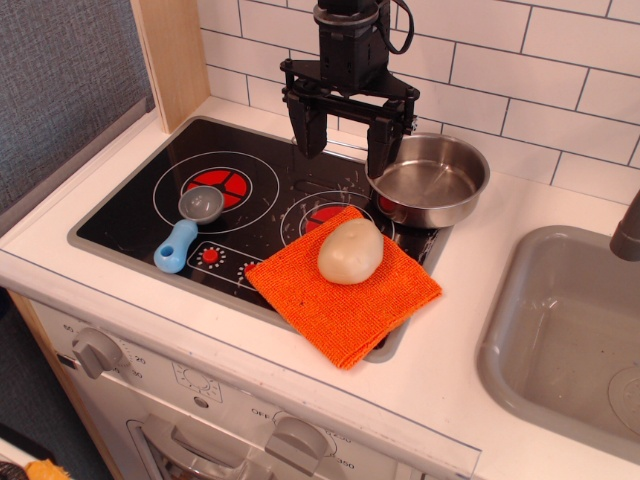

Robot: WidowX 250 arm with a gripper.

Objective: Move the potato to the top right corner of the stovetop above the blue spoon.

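Observation:
The pale beige potato (351, 251) lies on an orange cloth (344, 281) at the front right of the black stovetop (140, 205). The blue spoon (188, 228) lies at the front left, its grey bowl on the left burner ring and its light blue handle pointing toward the front. My gripper (345, 140) hangs open and empty above the back middle of the stovetop, behind the potato and apart from it.
A steel pot (432, 179) stands at the back right corner of the stovetop, close to my right finger. A grey sink (570, 330) is at the right. A white tiled wall runs behind. A wooden panel (172, 55) stands at the back left.

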